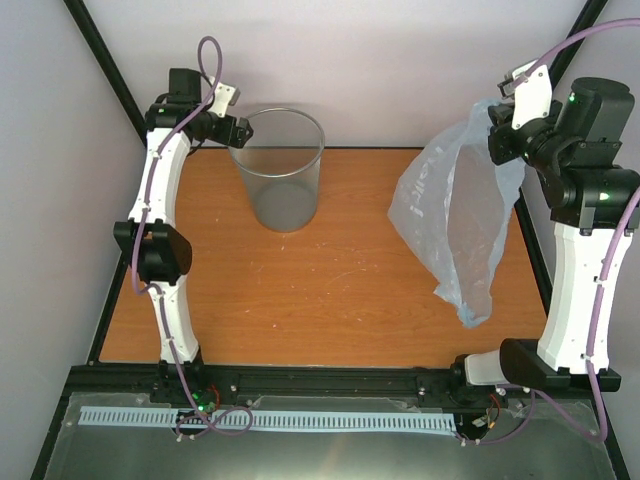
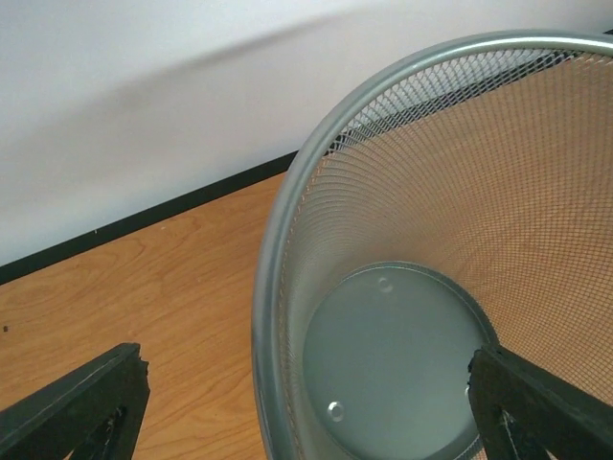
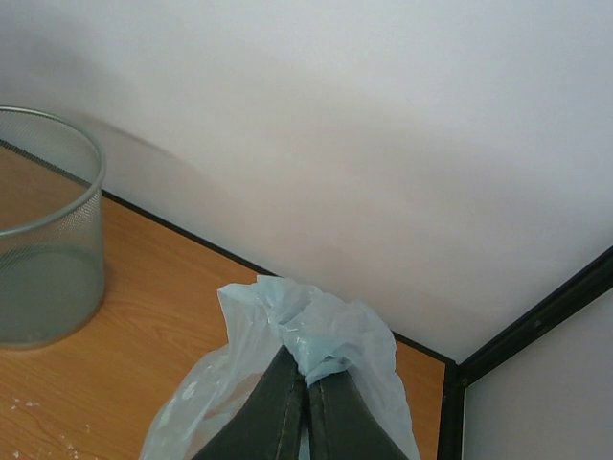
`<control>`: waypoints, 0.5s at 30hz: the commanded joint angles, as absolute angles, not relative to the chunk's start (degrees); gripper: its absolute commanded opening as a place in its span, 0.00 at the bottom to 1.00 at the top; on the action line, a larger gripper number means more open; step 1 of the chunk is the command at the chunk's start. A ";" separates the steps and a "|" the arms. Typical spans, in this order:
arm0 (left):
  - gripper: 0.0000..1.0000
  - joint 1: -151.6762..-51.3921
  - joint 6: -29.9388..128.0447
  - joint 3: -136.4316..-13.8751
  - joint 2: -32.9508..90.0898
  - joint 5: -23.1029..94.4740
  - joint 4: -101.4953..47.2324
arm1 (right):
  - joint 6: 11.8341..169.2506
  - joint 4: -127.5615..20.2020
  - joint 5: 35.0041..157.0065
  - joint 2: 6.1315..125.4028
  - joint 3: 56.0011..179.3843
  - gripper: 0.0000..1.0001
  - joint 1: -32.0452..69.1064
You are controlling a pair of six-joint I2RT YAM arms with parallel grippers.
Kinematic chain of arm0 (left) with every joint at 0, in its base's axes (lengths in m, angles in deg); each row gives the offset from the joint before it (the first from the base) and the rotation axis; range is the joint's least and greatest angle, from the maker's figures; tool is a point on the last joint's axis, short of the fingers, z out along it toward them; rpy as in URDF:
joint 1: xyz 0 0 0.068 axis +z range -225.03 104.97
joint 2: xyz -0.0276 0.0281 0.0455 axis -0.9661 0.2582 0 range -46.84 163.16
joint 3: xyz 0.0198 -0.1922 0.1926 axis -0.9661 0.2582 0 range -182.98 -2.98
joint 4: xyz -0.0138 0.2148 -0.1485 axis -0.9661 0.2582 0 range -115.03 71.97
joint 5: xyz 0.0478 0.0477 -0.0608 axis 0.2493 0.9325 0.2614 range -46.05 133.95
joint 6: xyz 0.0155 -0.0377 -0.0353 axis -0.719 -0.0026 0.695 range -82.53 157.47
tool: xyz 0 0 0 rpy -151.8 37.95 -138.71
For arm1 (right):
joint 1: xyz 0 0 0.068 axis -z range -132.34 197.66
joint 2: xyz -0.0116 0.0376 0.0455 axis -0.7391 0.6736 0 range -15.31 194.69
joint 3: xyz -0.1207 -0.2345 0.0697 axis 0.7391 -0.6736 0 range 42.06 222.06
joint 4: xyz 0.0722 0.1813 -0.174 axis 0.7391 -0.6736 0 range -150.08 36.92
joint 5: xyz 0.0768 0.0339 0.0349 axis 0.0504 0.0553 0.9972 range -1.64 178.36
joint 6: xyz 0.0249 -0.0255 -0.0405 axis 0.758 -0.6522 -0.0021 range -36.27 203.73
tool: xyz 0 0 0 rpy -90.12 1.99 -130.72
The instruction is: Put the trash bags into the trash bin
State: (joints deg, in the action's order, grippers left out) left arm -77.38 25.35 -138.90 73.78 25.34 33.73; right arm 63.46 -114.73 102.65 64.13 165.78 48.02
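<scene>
Pinching the gathered top of a pale blue translucent trash bag (image 3: pixel 330 335), the right jaws are pressed fully together. The bag hangs from them over the right side of the tabletop (image 1: pixel 330 290). The left jaws stand wide at the left rim of the trash bin (image 2: pixel 278 259), with one finger (image 2: pixel 77 412) outside it and the other over its inside. The silver mesh bin stands upright left of centre on the wood-grain tabletop, well apart from the bag. Plain white walls and black frame posts close the space. All three views show the bin's solid round base, and only the overhead view shows the bag's full length.
</scene>
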 commanded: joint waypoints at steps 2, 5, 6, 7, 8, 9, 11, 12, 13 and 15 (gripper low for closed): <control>0.91 -77.20 24.98 -142.13 76.19 23.09 33.40 | 64.43 -112.36 104.68 63.95 169.23 0.03 48.36; 0.89 -77.22 23.26 -141.74 76.65 21.58 32.69 | 64.29 -110.57 106.16 64.07 170.26 0.03 48.36; 0.89 -77.15 22.63 -141.75 76.79 20.87 32.61 | 64.35 -110.04 106.58 64.39 170.91 0.03 48.34; 0.87 -77.23 22.03 -141.76 76.96 20.24 32.48 | 64.50 -109.63 106.90 64.83 171.85 0.03 48.36; 0.87 -77.17 21.44 -141.70 77.02 19.08 32.53 | 64.75 -109.38 107.13 65.43 172.94 0.03 48.36; 0.86 -77.15 20.93 -141.69 77.06 18.05 32.47 | 65.17 -109.09 107.30 65.98 174.06 0.03 48.36; 0.83 -77.21 20.54 -141.60 76.98 15.90 32.46 | 65.95 -108.44 107.69 67.22 176.29 0.03 48.36; 0.82 -77.23 20.51 -141.48 76.93 14.37 32.45 | 66.30 -107.94 108.01 67.67 177.27 0.03 48.36; 0.81 -77.22 20.58 -141.23 76.77 12.73 32.53 | 66.67 -107.22 108.17 67.93 178.03 0.03 48.36; 0.78 -77.34 20.80 -140.25 76.28 8.59 32.53 | 67.21 -105.40 108.50 68.19 179.22 0.03 48.36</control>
State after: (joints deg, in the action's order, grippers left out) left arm -77.38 22.14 -139.43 76.97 17.47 33.30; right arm 64.94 -109.70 106.93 67.12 176.27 48.02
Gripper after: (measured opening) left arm 0.809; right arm 0.030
